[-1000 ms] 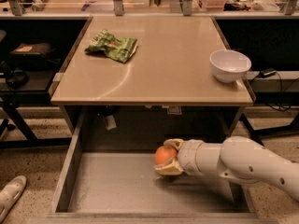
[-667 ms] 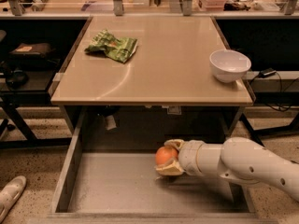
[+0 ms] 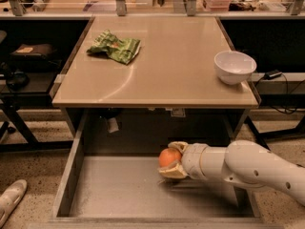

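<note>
My gripper (image 3: 167, 159) reaches from the right into the open drawer (image 3: 114, 190) below the table and is opening around an orange (image 3: 169, 157). Its tan fingers (image 3: 174, 171) are above and below the fruit. The orange is just over the drawer's grey floor, right of centre and near the back. My white arm (image 3: 243, 168) stretches off to the lower right.
On the beige tabletop (image 3: 157, 61) lie a green chip bag (image 3: 114, 46) at the back left and a white bowl (image 3: 234, 66) near the right edge. Dark shelving flanks the table. A white shoe (image 3: 10, 200) shows at the lower left on the floor.
</note>
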`<state>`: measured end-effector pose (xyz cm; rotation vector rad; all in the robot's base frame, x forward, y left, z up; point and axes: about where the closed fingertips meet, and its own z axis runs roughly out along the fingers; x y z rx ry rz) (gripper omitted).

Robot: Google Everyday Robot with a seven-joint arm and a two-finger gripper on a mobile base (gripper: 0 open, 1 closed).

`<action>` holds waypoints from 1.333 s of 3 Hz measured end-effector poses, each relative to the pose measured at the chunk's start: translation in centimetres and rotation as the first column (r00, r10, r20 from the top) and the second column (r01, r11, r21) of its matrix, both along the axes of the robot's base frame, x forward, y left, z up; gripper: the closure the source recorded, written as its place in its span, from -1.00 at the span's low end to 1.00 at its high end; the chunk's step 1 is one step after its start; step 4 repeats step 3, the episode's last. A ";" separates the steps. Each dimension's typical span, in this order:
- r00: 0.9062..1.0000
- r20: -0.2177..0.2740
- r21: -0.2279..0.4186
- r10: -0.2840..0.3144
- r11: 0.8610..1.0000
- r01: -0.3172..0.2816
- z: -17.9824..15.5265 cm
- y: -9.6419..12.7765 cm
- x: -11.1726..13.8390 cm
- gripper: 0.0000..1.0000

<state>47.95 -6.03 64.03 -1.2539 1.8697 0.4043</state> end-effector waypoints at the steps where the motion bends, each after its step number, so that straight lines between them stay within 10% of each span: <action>1: 1.000 0.000 0.000 0.000 1.000 0.000 0.0 0.0 0.0 -0.79; 4: 1.000 0.000 0.000 0.000 1.000 0.000 0.0 0.0 0.0 -1.00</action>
